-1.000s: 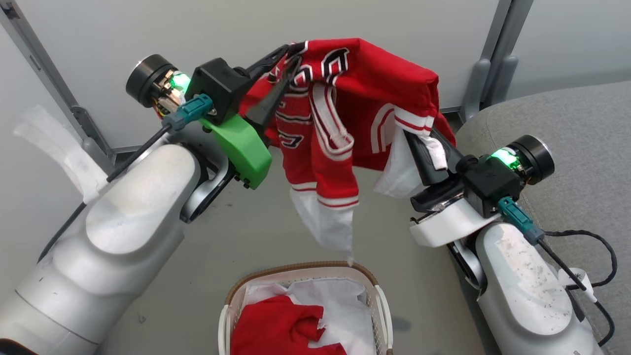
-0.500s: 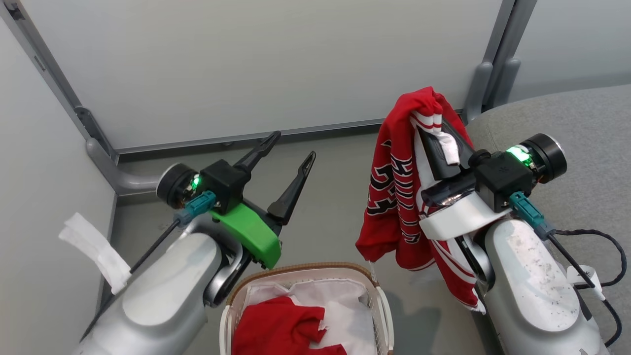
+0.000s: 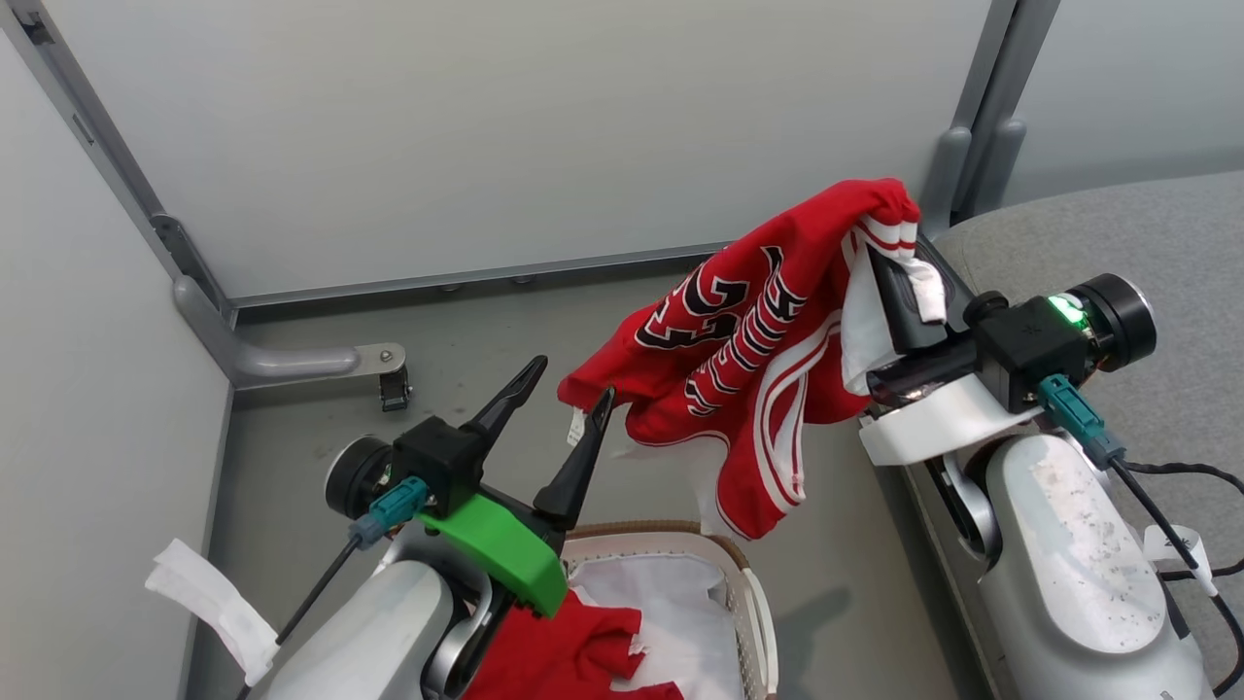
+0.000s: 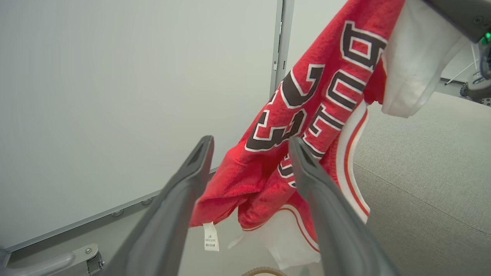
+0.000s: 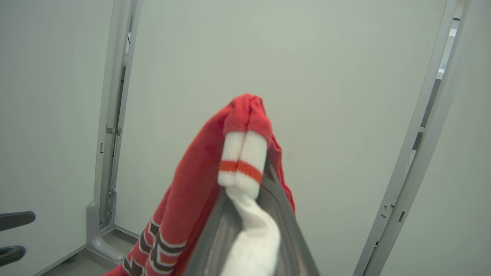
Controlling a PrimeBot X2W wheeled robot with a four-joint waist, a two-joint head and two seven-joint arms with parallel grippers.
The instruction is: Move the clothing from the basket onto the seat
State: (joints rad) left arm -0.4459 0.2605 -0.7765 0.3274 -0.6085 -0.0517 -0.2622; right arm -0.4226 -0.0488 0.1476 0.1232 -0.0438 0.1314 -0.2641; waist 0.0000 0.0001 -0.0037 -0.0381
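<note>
While aloft, jersey (image 3: pixel 748 369) with black "23"

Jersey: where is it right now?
Head view, right of centre: the jersey hangs from the shut right hand, beside the seat and beyond the basket.

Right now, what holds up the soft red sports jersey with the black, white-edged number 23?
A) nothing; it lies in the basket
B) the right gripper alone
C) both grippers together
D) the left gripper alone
B: the right gripper is shut on the red jersey, and the left gripper stands open and grips nothing.
</note>
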